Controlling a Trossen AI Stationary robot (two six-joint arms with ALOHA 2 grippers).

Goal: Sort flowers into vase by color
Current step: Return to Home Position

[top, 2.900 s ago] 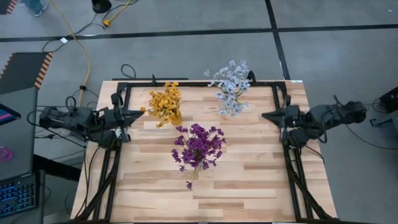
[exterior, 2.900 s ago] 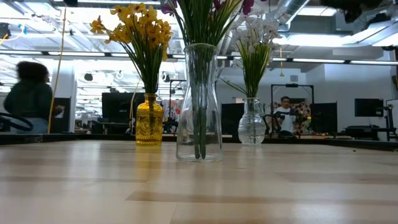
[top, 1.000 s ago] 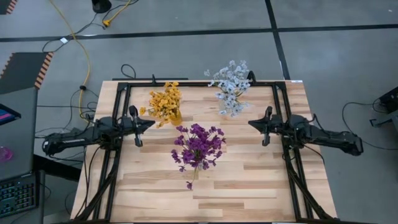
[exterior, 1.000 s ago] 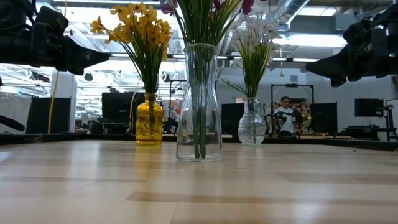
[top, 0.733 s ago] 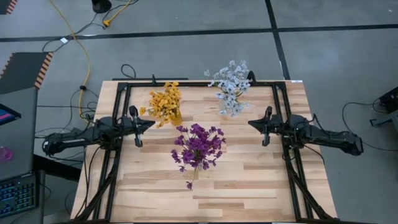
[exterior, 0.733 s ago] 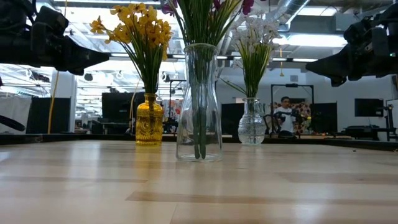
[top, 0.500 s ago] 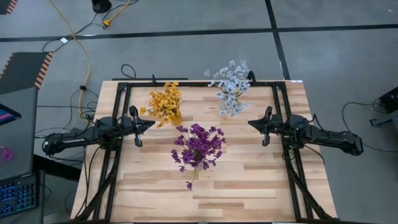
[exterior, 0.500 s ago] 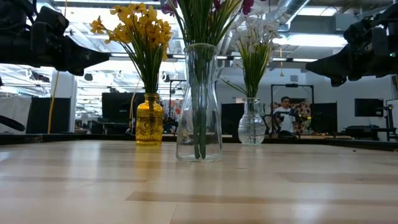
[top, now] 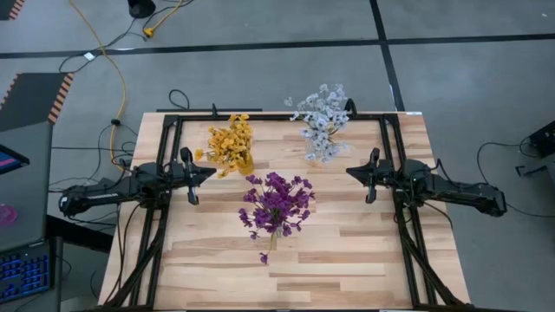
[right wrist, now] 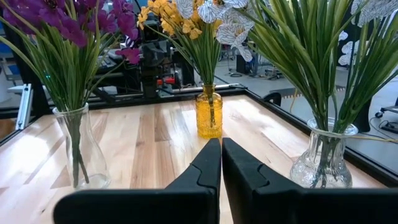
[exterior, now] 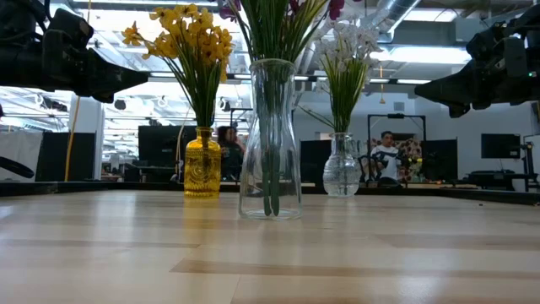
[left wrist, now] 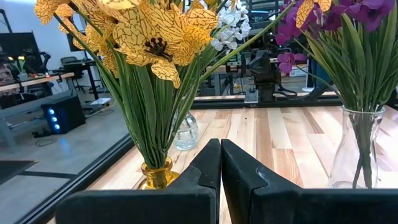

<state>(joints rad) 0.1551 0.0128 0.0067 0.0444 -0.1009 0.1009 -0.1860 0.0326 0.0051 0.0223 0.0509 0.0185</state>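
Two end effectors, both empty.

Left end effector (top: pixel 206 172): fingers pressed together, pinching nothing. It sits at the desk's left edge and points toward the middle.

Right end effector (top: pixel 353 172): fingers likewise pressed together, nothing held. It sits at the right edge and faces its partner across the desk (top: pixel 347 260).

Three vases, all filled.
- Yellow vase (exterior: pixel 202 165), near the back edge toward the left: yellow flowers (top: pixel 230 144) stand in it.
- Round clear vase (exterior: pixel 342 167), near the back edge toward the right: white flowers (top: pixel 323 121).
- Tall clear vase (exterior: pixel 270 143), at the desk's middle between the two end effectors: purple flowers (top: pixel 277 204).

One purple blossom (top: pixel 264 257) shows on the front-edge side of that bunch. From above you cannot tell whether it hangs on its stem or lies loose, though the low view shows nothing on the boards there.

Status, as you may judge it: sorting looks complete, with each colour in its own vase. Only parking both arms is left, and they look at or close to rest.
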